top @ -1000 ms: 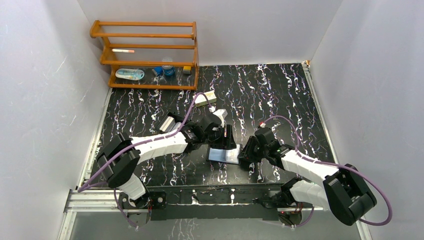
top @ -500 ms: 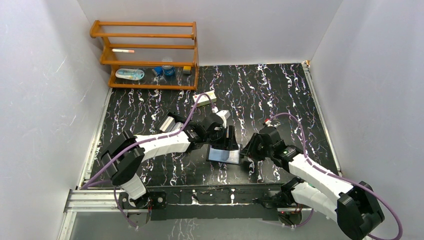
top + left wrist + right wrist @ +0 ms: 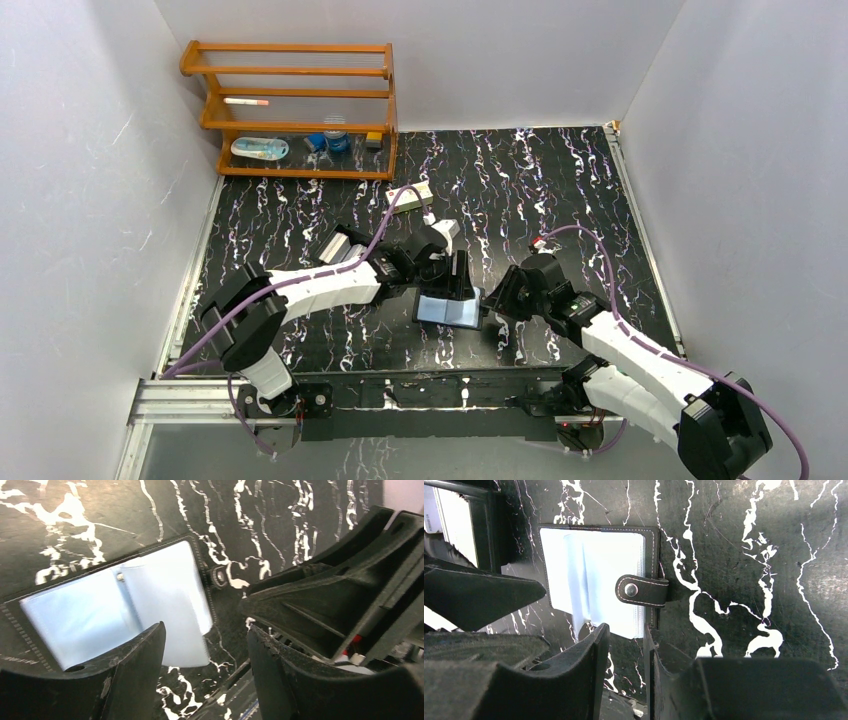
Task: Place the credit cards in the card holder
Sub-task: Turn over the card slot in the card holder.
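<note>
**Entry 1. My left gripper (image 3: pixel 205 630).** Jaws apart, nothing between them. The card holder (image 3: pixel 115 605) lies just beyond and below the tips, partly seen through the gap.

**Entry 2. My right gripper (image 3: pixel 625 629).** Jaws apart by a narrow gap, empty. The holder's near edge sits just past the fingertips.

**Entry 3. Card holder.** It lies open and flat on the table (image 3: pixel 749 555), glossy sleeves up, between my two sets of jaws. Neither set pins it.

**Entry 4. Snap tab (image 3: pixel 641 590).** It stands up at the holder's edge, straight ahead of my right jaws.

**Entry 5. Credit cards.** None in either grip. I cannot pick them out with certainty in these views.

**Hazards, as I judge them:**
- The holder may skid. It lies loose on a smooth top, so a card pushed at a sleeve could shove it away from the tips.
- A card may catch on the tab, which stands up beside the sleeve on that side.
- A card may go astray. One sleeve leaf (image 3: pixel 576 580) stands proud of the rest, and a card could slip under it rather than into a pocket.
- My jaws may collide. My right gripper's body sits just beside my left fingers, and any sideways reach closes that gap.
- The sleeve may crumple. Tips pressed down on thin plastic could crease it shut.
</note>
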